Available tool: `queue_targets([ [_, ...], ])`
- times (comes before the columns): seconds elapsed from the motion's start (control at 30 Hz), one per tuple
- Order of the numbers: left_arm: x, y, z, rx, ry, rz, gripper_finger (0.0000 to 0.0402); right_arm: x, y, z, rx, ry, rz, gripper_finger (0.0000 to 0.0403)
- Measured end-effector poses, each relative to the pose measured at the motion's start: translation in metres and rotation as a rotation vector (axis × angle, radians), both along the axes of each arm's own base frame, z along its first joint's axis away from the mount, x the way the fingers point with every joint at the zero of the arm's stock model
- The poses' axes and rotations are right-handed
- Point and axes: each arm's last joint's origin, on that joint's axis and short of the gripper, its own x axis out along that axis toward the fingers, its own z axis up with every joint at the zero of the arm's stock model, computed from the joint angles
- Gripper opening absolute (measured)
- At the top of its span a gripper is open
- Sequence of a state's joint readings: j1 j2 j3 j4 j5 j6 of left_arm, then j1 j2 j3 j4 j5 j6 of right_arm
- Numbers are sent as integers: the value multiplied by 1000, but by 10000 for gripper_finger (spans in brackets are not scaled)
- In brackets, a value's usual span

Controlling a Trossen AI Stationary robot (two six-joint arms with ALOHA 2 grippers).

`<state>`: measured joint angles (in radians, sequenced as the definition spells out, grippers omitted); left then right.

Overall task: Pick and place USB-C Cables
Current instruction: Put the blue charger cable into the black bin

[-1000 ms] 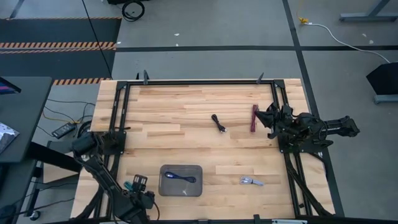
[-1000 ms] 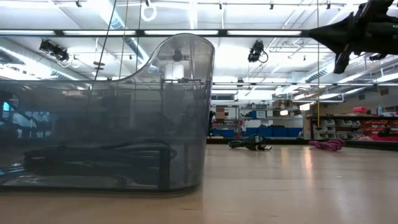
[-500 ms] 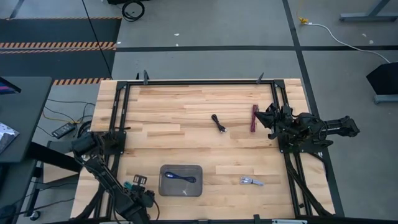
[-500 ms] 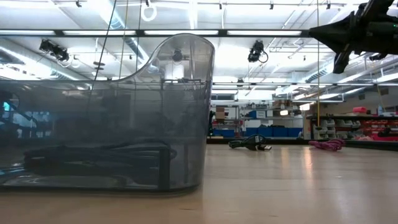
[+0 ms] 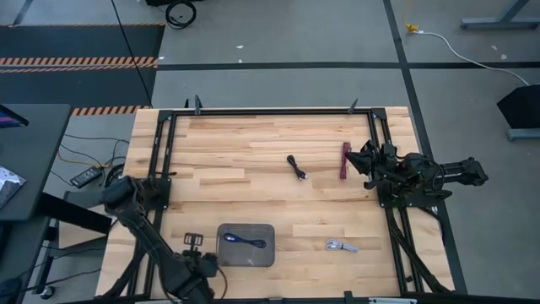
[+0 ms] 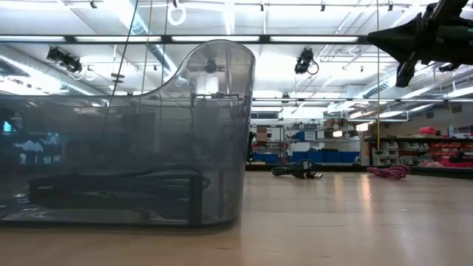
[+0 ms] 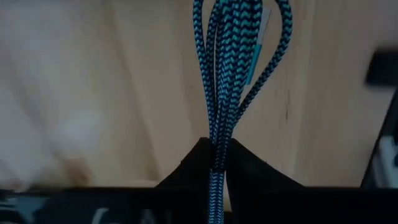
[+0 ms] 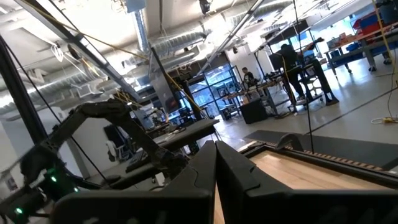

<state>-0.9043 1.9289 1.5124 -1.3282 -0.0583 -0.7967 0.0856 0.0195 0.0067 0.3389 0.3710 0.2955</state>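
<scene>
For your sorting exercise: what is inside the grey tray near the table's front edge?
From above, the grey tray holds one purple-blue cable. In the low view, dark strands show through its tinted wall; anything beneath them is hidden. The left gripper is beside it, carrying the teal cable.

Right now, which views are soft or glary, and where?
Left wrist view: teal cable in the left gripper is sharp, the wood behind it blurred, pale glare at one side. Low view: the tray wall fills the near field as a hazy translucent sheet; ceiling lights reflect off the table. Right wrist view: right gripper dark against bright overhead lights. High view: evenly lit.
</scene>
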Motion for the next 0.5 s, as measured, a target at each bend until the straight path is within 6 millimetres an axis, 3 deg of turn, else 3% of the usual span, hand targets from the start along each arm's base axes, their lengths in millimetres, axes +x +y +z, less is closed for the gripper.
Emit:
queue_targets([
  [0.23,56,22,54,-34,-222,34,30,1,1,-1,8,2,55,15],
  [0.5,72,44,80,-30,-232,100,30,2,3,-3,-5,28,89,16],
])
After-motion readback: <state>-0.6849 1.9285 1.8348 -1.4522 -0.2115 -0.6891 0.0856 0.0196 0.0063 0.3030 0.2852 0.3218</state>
